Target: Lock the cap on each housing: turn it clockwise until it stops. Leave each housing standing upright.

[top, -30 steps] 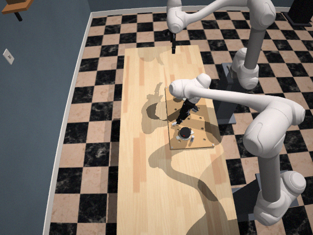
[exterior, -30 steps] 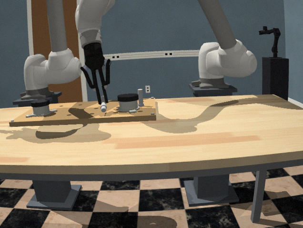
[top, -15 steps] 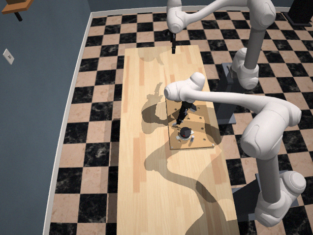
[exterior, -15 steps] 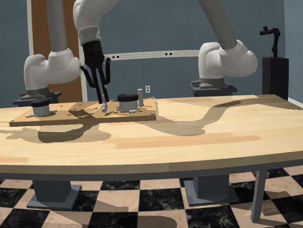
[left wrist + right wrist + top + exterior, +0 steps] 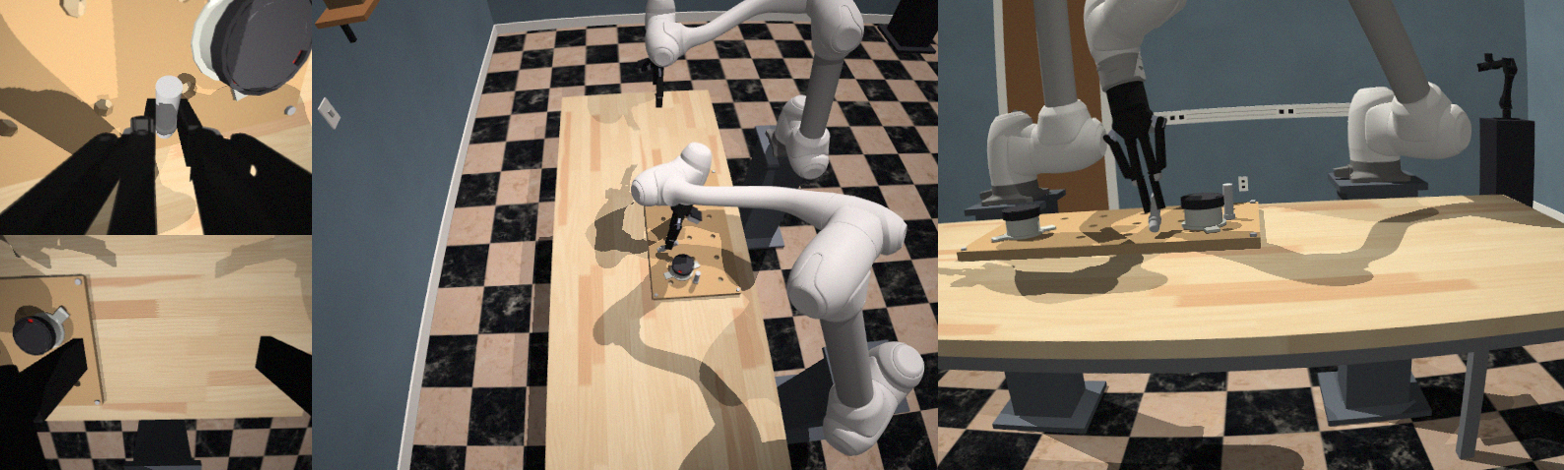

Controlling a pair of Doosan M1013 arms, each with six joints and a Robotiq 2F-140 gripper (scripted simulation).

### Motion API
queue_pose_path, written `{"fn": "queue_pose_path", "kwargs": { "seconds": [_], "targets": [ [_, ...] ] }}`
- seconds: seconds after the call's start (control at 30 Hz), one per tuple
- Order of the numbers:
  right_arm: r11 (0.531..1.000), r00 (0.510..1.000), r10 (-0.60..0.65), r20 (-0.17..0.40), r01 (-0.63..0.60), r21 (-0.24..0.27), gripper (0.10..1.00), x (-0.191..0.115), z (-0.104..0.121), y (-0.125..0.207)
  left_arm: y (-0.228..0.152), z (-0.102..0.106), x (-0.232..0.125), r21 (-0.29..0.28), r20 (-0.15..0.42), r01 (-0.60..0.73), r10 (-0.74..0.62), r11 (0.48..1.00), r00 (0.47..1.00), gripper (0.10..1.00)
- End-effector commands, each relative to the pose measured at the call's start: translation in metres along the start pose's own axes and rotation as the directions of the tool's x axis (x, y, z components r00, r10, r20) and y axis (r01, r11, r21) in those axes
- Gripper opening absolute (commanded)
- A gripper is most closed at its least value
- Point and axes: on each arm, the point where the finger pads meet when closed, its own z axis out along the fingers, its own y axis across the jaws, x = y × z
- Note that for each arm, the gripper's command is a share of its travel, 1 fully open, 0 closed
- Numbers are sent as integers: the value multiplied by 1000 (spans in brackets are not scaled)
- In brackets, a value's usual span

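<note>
Left gripper: black, two-fingered (image 5: 670, 246) (image 5: 1154, 209) (image 5: 167, 111), closed on a light grey cylindrical pin (image 5: 660, 248) (image 5: 1154, 220) (image 5: 168, 89), which tilts out from the fingertips over the board.
Right gripper: black, two-fingered (image 5: 658, 98) (image 5: 170, 353), wide open with nothing between its fingers, above the table's far end in the top view.
Larger housing: round, light grey (image 5: 677, 277) (image 5: 1203, 218) (image 5: 201, 44), upright on the board near the held pin, with a black disc cap (image 5: 682, 263) (image 5: 1202, 201) (image 5: 267, 46) on top.
Smaller housing: round, light grey (image 5: 1023, 228) (image 5: 59, 334), upright toward the board's other end, also wearing a black cap (image 5: 1021, 213) (image 5: 35, 335).
Cap marks: red, seen on both caps; whether either cap is locked, I cannot tell.
Board: flat, tan, drilled with holes (image 5: 701, 293) (image 5: 1104, 248) (image 5: 89, 39) (image 5: 74, 294), lying on the pale wooden table (image 5: 594, 404) (image 5: 1291, 303) (image 5: 173, 334).
In the way: a grey upright peg (image 5: 697, 276) (image 5: 1227, 200) just beside the larger housing. The left arm hides the smaller housing from the top view.
</note>
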Motion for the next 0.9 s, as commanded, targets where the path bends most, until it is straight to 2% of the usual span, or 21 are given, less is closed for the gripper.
{"fn": "queue_pose_path", "kwargs": {
  "seconds": [0.0, 0.87],
  "targets": [
    [1000, 1000, 0, -1, 0, 0, 1000, 0, -1, 0, 1, -1, -1, 0, -27, -24, 24, 1000, 999, 99],
    [1000, 1000, 0, -1, 0, 0, 1000, 0, -1, 0, 8, -4, -6, 15, -170, -150, 150, 989, 974, 99]
  ]
}}
